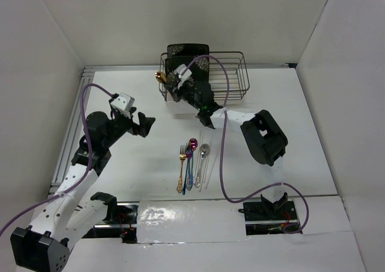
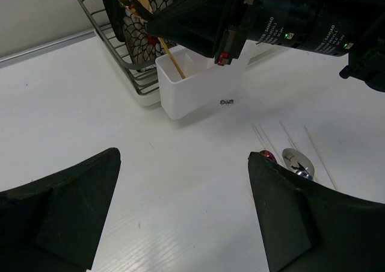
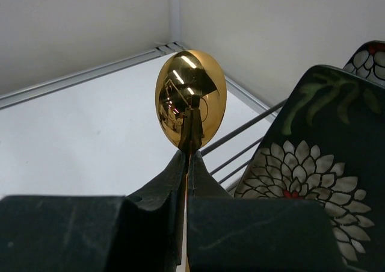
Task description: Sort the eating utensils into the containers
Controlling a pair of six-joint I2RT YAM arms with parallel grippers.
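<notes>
A gold spoon stands upright with my right gripper shut on its neck. Its handle slants down into the white container in front of the wire rack. From above, the right gripper covers most of the container, and the spoon's bowl pokes out to its left. A gold fork, an iridescent purple-blue spoon, a silver spoon and pale chopsticks lie together mid-table. My left gripper hovers open and empty over bare table left of them.
The dark wire dish rack stands at the back and holds black floral plates. White walls enclose the table on three sides. A purple cable loops from the right arm over the table next to the lying utensils.
</notes>
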